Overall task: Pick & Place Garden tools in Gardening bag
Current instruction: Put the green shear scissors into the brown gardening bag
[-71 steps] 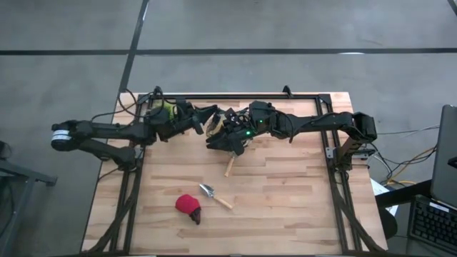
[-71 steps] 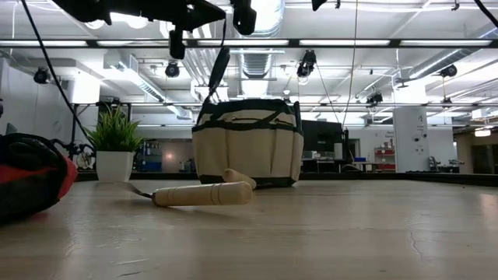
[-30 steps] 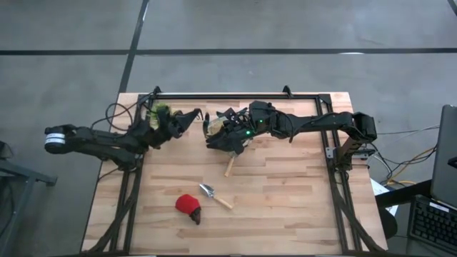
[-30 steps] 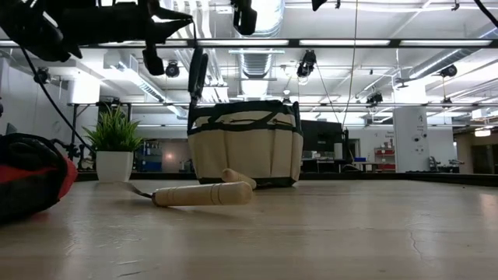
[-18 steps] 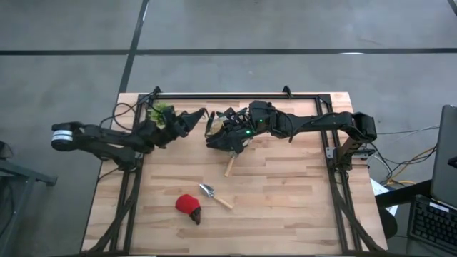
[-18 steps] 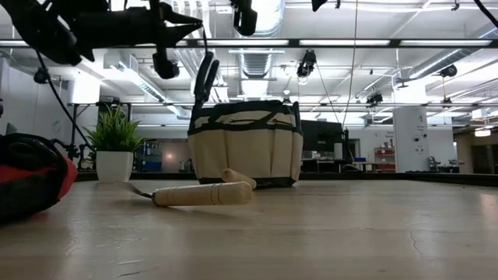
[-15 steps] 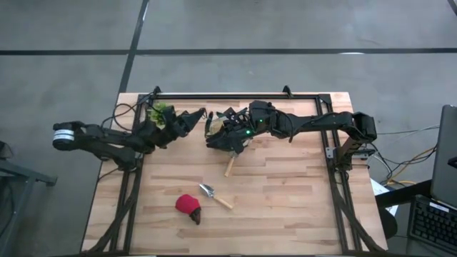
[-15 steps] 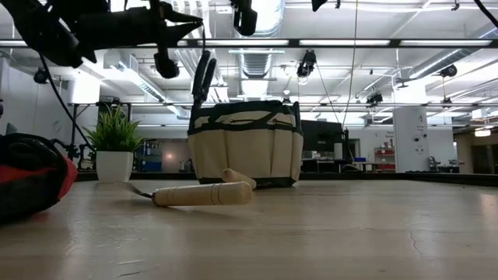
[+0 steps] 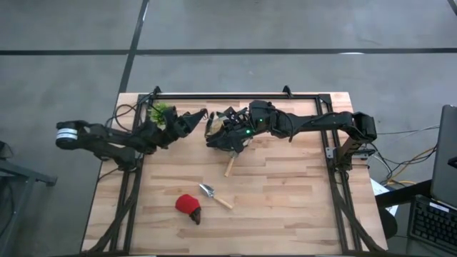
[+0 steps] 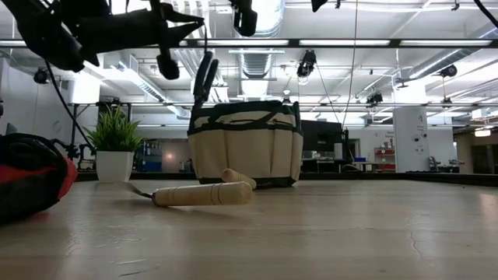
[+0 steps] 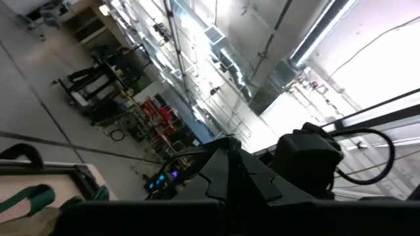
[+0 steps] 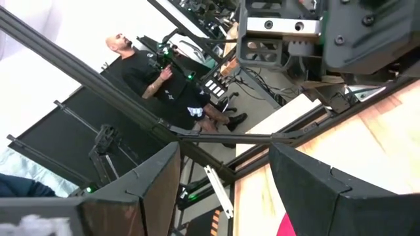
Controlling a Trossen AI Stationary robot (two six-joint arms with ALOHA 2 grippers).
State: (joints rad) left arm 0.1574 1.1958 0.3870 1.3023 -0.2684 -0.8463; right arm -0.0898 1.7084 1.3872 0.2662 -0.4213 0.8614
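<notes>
The tan gardening bag (image 9: 213, 127) (image 10: 245, 148) stands at the table's far middle. My left gripper (image 9: 193, 116) (image 10: 193, 19) is shut on a dark pruner (image 10: 205, 78) beside and above the bag's left rim. My right gripper (image 9: 224, 134) (image 12: 223, 160) is open over the bag and hides most of it from above; I cannot tell whether it touches the bag. One trowel (image 9: 213, 194) lies flat on the table. Another trowel's wooden handle (image 9: 229, 168) (image 10: 204, 194) lies by the bag. The red dark-tipped item (image 9: 189, 207) (image 10: 31, 183) lies near the front. My left gripper holds the pruner by its upper end (image 10: 207, 56). The fingers come level from the table's left. The pruner hangs below them, slightly tilted and lifted clear, its lower end (image 10: 199, 98) just above the bag's left rim.
A small green potted plant (image 9: 160, 111) (image 10: 114, 148) stands at the far left, under my left arm. A dark frame (image 9: 235, 96) runs along the table's far edge and sides. A person (image 12: 167, 78) sits in the room beyond the table.
My left gripper has gone slightly toward the table's left edge, still shut on the pruner. The pruner has come nearer the bag's left rim and now hangs a little tilted.
</notes>
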